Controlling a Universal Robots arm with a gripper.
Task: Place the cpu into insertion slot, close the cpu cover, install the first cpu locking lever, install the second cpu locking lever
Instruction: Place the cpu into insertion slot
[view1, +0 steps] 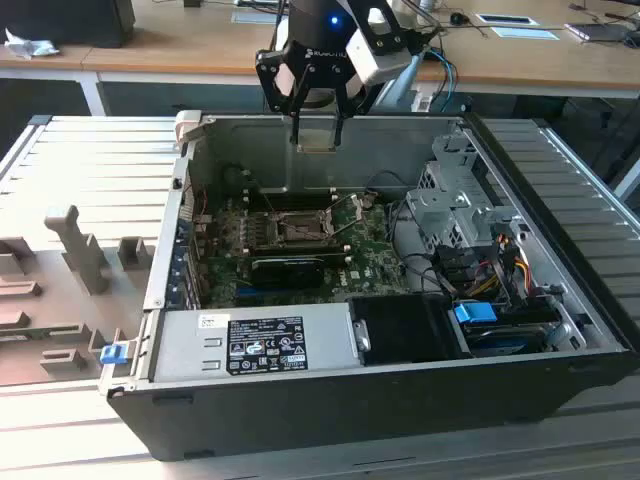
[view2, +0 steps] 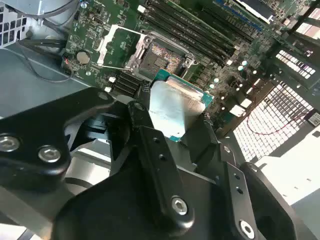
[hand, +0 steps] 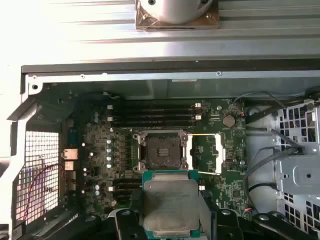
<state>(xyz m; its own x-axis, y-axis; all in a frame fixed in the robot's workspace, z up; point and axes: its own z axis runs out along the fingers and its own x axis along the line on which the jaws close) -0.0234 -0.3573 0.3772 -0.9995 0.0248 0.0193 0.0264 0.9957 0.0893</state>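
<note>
My gripper (view1: 316, 133) hangs above the open computer case, shut on the cpu (view1: 316, 147) by two opposite edges. In both wrist views the cpu (hand: 171, 202) (view2: 175, 105) shows its silvery face and green rim between the black fingers (view2: 142, 112), held well above the green motherboard (view1: 365, 255). The insertion slot (hand: 162, 151) (view2: 160, 56) lies bare, its pin field exposed, straight below and a little ahead of the chip. Beside it the cpu cover (hand: 218, 150) (view2: 103, 46) is swung open and lies back. Thin locking levers (view1: 345, 205) stand raised around the socket (view1: 290, 228).
Memory slots (hand: 155, 112) run along one side of the socket, and a long black card (view1: 285, 265) lies on the other side. A grey power supply (view1: 255, 340), a drive cage (view1: 460, 215) and loose cables (view1: 490, 260) crowd the case. A grey fixture tray (view1: 60, 290) sits at the exterior view's left.
</note>
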